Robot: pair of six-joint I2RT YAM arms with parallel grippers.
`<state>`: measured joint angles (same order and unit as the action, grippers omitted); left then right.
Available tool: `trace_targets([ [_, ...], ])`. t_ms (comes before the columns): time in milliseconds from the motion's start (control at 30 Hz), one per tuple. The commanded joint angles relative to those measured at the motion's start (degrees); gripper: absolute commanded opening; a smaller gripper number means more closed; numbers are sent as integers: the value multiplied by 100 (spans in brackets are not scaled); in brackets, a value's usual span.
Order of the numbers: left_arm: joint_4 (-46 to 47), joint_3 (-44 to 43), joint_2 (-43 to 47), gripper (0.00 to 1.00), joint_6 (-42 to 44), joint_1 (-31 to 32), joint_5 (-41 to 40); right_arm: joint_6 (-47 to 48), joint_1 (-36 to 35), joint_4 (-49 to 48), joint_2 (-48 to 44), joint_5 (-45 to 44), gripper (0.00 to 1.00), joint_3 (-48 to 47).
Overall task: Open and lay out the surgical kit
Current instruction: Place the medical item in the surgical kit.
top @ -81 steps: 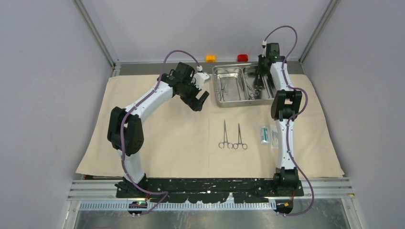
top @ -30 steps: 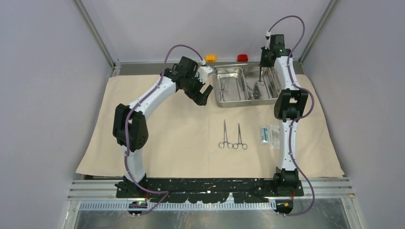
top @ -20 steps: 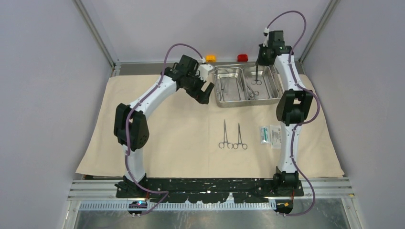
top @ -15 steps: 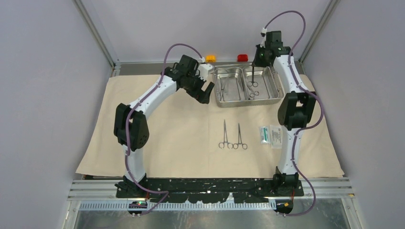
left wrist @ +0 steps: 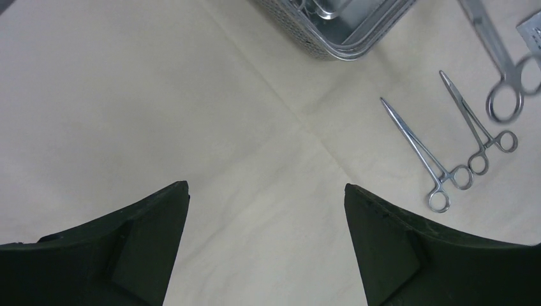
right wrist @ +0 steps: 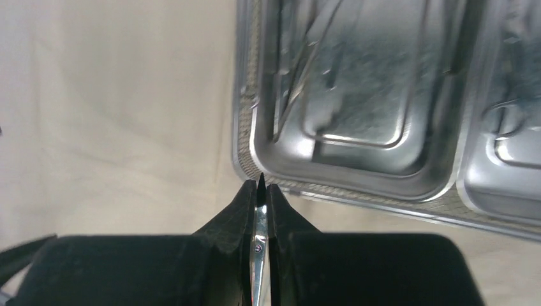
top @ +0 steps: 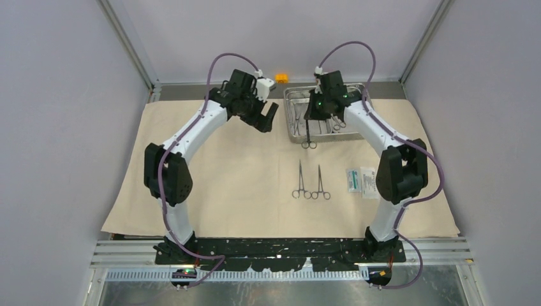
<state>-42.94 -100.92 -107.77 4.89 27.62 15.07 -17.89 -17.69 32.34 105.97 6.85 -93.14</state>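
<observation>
The beige cloth (top: 223,185) covers the table, with the steel tray (top: 287,112) at its far middle. My right gripper (top: 311,120) hangs over the tray's near left edge. It is shut on a ring-handled steel instrument (top: 309,141) whose rings dangle just past the front rim. In the right wrist view the fingertips (right wrist: 245,197) pinch the blade (right wrist: 259,245) above the tray (right wrist: 357,95). My left gripper (top: 265,118) hovers open and empty left of the tray. Two clamps (top: 298,182) (top: 320,183) lie side by side on the cloth, and two packets (top: 359,180) lie to their right.
An orange block (top: 281,78) sits beyond the cloth behind the tray. The left wrist view shows the tray corner (left wrist: 338,35), both laid clamps (left wrist: 421,150) and the hanging instrument (left wrist: 490,38) at the upper right. Grey walls close in both sides.
My right arm lifted the ring-handled instrument out of the tray's right compartment and swung it left and nearer, to the tray's front left edge. The left gripper shifted slightly and stays open.
</observation>
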Motion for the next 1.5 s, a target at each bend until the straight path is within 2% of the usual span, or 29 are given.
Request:
trace_targets([
  [0, 177, 50, 573, 95, -49, -296, -390, -538, -540, -675, -680, -102, 1, 739],
  [300, 309, 223, 959, 95, -128, -677, -658, -1183, -1500, -1181, -814, -304, 0, 2064],
  [533, 301, 412, 1019, 95, -266, -679, -630, -1569, -1895, -1483, -801, -652, 1, 2461],
  [867, 418, 716, 1177, 95, -305, -679, -622, -2157, -1984, -1832, -727, -1182, 0, 2859],
  [1467, 495, 903, 1270, 95, -301, -679, -507, -2232, -2144, -2079, -526, -1281, 1, 3023],
])
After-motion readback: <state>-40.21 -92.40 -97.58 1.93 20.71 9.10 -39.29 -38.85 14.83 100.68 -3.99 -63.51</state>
